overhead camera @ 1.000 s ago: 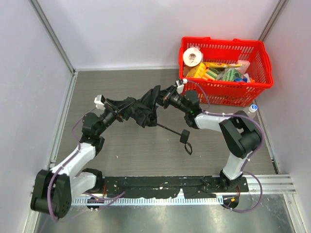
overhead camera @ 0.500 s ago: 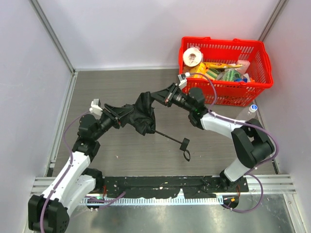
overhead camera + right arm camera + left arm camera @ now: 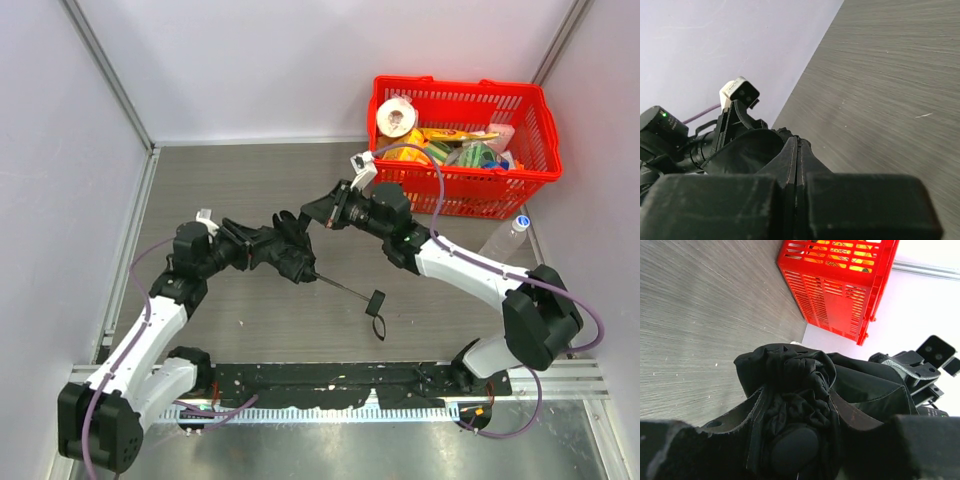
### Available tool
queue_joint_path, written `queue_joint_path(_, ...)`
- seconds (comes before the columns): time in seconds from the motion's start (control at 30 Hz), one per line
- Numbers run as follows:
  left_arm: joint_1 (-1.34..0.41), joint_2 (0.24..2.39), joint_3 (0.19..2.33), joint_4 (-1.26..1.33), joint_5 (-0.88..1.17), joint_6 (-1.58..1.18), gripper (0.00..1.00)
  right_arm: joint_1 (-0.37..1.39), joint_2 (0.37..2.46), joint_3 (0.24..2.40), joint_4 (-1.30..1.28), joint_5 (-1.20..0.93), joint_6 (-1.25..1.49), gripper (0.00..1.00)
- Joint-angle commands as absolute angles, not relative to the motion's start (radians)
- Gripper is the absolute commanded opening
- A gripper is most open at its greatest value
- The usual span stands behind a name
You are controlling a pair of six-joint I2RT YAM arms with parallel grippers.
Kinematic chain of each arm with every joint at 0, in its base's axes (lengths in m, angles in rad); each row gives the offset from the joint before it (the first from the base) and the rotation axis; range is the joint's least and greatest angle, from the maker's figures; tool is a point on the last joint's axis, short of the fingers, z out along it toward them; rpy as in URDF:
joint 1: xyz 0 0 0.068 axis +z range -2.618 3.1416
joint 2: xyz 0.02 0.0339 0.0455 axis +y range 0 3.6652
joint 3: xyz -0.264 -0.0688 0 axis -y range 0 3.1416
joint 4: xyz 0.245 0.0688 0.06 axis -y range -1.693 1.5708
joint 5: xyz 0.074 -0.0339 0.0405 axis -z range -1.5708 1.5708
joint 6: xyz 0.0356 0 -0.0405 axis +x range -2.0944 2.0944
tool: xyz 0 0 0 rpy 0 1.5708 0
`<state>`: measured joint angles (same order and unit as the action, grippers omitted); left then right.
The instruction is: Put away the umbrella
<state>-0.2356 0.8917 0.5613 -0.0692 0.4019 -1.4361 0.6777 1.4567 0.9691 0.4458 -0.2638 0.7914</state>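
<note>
The black umbrella (image 3: 288, 255) hangs as a bunched wad of fabric between my two grippers above the table. Its thin metal shaft (image 3: 340, 286) slants down right to the small black handle (image 3: 375, 302) and wrist loop (image 3: 380, 328), which hang above the table. My left gripper (image 3: 258, 250) is shut on the bundled fabric (image 3: 790, 370) round the umbrella's tip. My right gripper (image 3: 306, 212) is shut, its fingers pressed together on an edge of the fabric (image 3: 745, 150), which stretches toward the left gripper. The right gripper also shows in the left wrist view (image 3: 912, 367).
A red basket (image 3: 470, 196) with a tape roll (image 3: 396, 117) and several packets stands at the back right; it also shows in the left wrist view (image 3: 835, 290). A clear plastic bottle (image 3: 505, 238) lies beside it. Grey walls close the table on three sides.
Both grippers moved toward the near side with the umbrella. The fabric is bunched tighter at the left gripper. The right arm has stretched out, and the handle moved slightly left.
</note>
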Motion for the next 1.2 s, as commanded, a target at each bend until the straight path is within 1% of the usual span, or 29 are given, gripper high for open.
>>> queue_joint_path(0.0,-0.229,0.977,0.547,-0.385,0.37,-1.301,0.0,0.633,1.364,1.143,0.672,-0.079,0.664,0.0)
queue_joint_path(0.13,-0.229,1.049,0.613,-0.477,0.331,-1.281,0.0,0.704,1.382,1.192,0.638,-0.175,0.608,0.0)
queue_joint_path(0.23,-0.229,1.12,0.679,-0.575,0.238,-1.255,0.0,0.762,1.376,1.221,0.592,-0.209,0.557,0.0)
queue_joint_path(0.3,-0.23,1.158,0.684,-0.58,0.225,-1.268,0.0,0.834,1.385,1.258,0.533,-0.218,0.507,0.0)
queue_joint_path(0.57,-0.232,1.178,0.755,-0.635,0.141,-1.29,0.0,0.952,1.482,1.301,0.405,-0.331,0.403,0.0)
queue_joint_path(0.67,-0.232,1.212,0.753,-0.621,0.156,-1.289,0.0,1.0,1.488,1.328,0.341,-0.295,0.335,0.0)
queue_joint_path(0.73,-0.232,1.227,0.718,-0.571,0.176,-1.301,0.0,1.023,1.468,1.313,0.342,-0.258,0.359,0.0)
queue_joint_path(0.9,-0.218,1.278,0.67,-0.502,0.17,-1.333,0.0,1.031,1.384,1.194,0.488,-0.259,0.509,0.0)
queue_joint_path(1.07,-0.206,1.316,0.703,-0.5,0.195,-1.319,0.0,1.051,1.37,1.186,0.453,-0.298,0.482,0.0)
queue_joint_path(1.17,-0.172,1.315,0.687,-0.473,0.231,-1.31,0.0,1.054,1.315,1.149,0.445,-0.276,0.459,0.0)
